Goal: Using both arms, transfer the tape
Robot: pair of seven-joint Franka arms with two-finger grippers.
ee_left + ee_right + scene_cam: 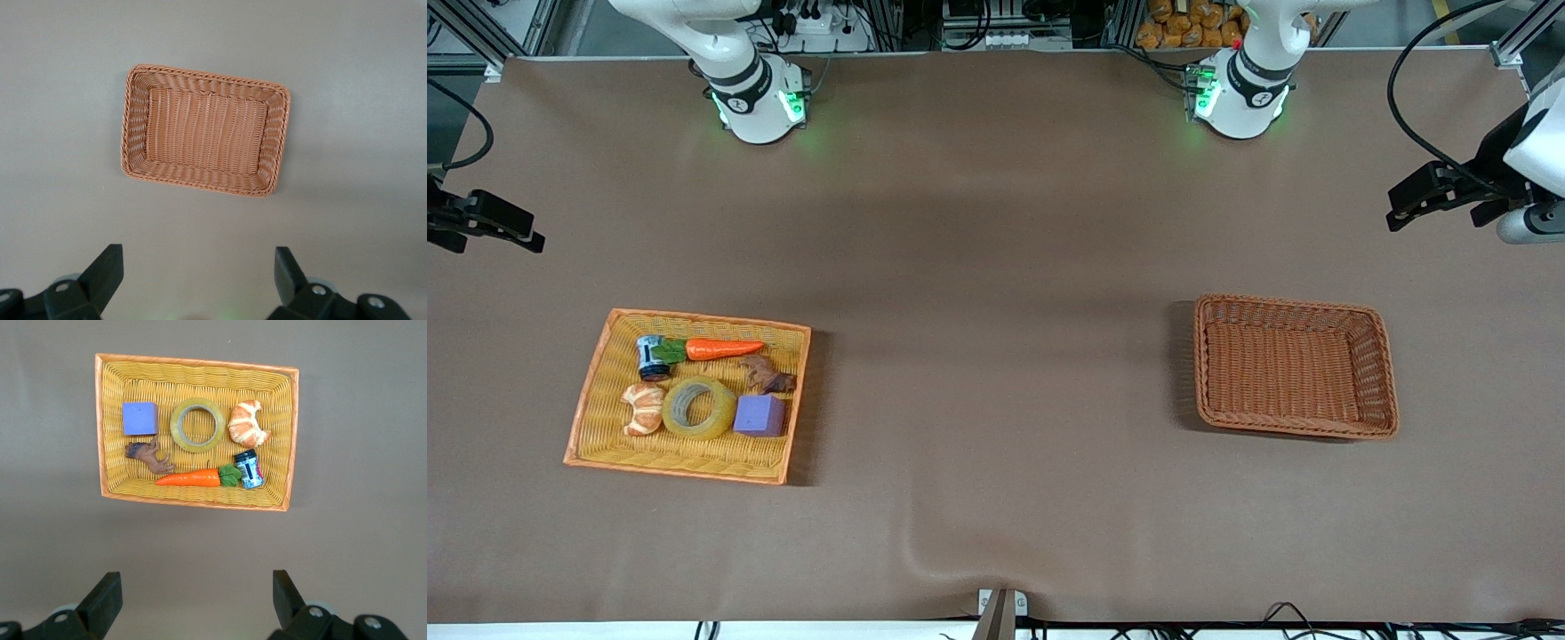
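Note:
The tape (pixel 699 407), a yellowish translucent ring with a grey core, lies flat in the yellow wicker tray (pixel 596 391) between a croissant and a purple cube. It also shows in the right wrist view (pixel 197 425). My right gripper (pixel 494 222) is open and empty, high over the right arm's end of the table; in its wrist view it (pixel 198 581) looks down on the tray. My left gripper (pixel 1414 200) is open and empty, high over the left arm's end of the table, and in its own view (pixel 198 257) looks down on the brown basket (pixel 131 120).
The tray also holds a carrot (pixel 723 348), a small jar (pixel 649 357), a croissant (pixel 643 409), a purple cube (pixel 759 415) and a brown figure (pixel 767 375). The empty brown wicker basket (pixel 1378 373) stands toward the left arm's end. The brown cloth has a ripple (pixel 925 556) near the front edge.

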